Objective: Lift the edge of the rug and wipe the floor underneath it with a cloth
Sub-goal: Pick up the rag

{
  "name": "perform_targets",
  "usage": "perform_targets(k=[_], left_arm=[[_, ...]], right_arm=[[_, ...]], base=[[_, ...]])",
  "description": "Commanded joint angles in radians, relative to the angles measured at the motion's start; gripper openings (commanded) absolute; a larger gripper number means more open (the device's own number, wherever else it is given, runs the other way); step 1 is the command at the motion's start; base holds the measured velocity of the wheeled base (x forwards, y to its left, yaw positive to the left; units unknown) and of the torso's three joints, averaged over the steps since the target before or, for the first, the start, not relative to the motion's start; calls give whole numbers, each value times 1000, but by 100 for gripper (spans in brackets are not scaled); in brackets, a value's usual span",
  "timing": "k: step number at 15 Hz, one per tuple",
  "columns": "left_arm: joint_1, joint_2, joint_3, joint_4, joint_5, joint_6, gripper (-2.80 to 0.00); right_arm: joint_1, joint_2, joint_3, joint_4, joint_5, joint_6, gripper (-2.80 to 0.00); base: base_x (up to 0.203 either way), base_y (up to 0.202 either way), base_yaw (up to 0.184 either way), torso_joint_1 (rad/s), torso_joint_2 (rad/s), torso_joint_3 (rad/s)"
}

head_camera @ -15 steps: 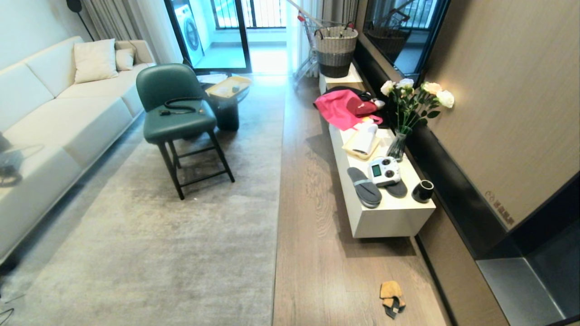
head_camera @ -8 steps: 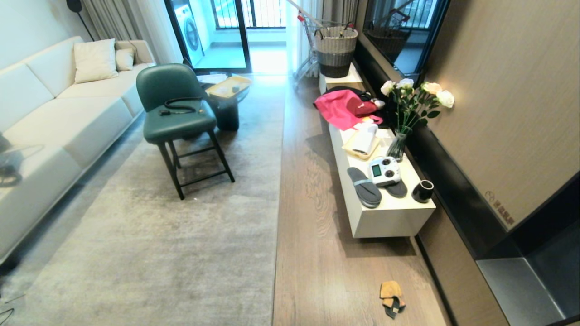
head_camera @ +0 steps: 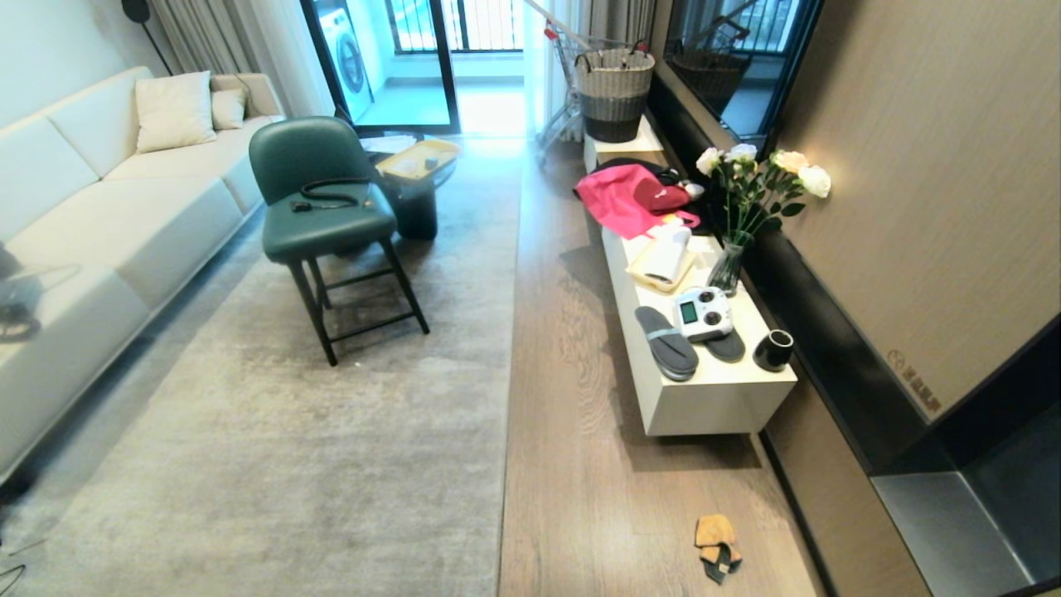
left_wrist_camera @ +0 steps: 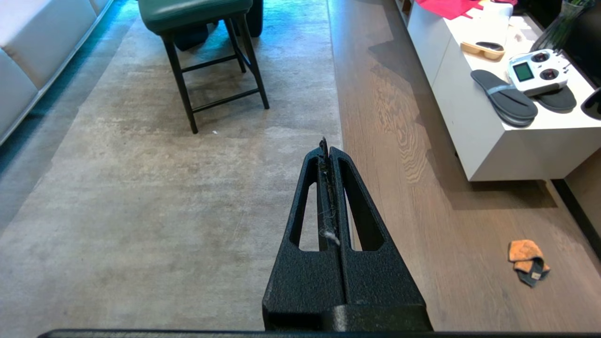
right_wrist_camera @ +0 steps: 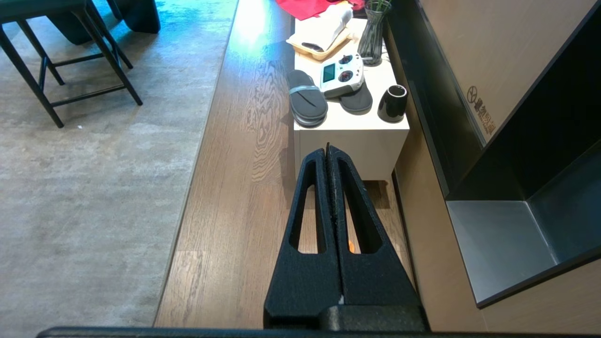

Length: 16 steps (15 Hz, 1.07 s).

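A: Where are the task's things being shown?

B: The cloth [head_camera: 717, 547] is being shown crumpled on the floor [head_camera: 580, 464], near and to the right, well apart from the rug edge [head_camera: 507, 414], which is lying flat.

A: And the grippers?

B: The left gripper [left_wrist_camera: 325, 146] and the right gripper [right_wrist_camera: 327, 149] are being held above the ground, jaws pressed fully together, nothing gripped.

A: What is being risked?

B: Closed jaws are likely being driven onto the cloth unopened, merely pushing it. The flat rug border is probably being missed or slipping, there being little to pinch.
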<state>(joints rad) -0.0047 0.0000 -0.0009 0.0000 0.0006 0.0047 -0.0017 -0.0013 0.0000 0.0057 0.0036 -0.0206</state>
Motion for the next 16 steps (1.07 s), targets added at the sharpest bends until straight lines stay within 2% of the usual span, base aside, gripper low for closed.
perform_targets(k=[1,16], left_arm=[[0,0,-1,0,1,0,-280],[0,0,0,0,1,0,-280]], right_arm=[[0,1,0,0,1,-1,-280],[0,1,0,0,-1,2,-280]], base=[[0,0,0,0,0,0],[0,0,0,0,0,0]])
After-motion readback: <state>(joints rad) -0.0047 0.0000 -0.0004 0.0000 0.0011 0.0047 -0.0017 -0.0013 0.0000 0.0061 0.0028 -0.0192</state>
